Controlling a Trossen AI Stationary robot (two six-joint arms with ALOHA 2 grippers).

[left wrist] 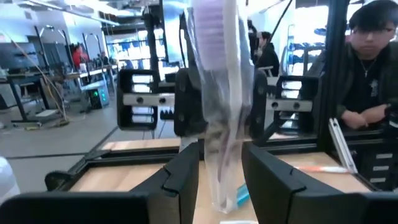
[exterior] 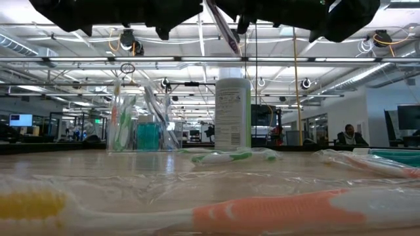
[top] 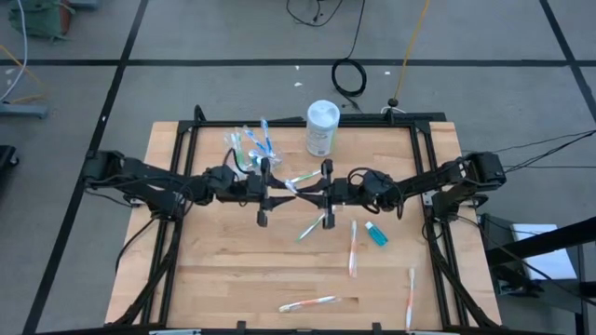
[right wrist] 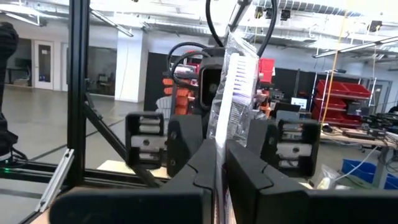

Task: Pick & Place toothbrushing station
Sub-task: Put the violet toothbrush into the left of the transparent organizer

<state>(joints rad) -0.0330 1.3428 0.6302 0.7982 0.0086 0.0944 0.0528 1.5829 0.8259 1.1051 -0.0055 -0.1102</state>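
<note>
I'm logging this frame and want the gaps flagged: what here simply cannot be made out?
- Clear cup: how many toothbrushes stand in it. In the high view they are too small and overlap.
- White canister: the label text is too small in the low view.
- Held toothbrush: handle colour. The wrapper and blur hide it in the left wrist view.
- Orange toothbrush: full length. In the low view it is blurred and runs off the edge.

Pale wooden table (top: 223,270) with scattered wrapped toothbrushes (top: 353,247), teal tube (top: 375,234), clear cup (top: 250,147), white canister (top: 322,128).
</note>
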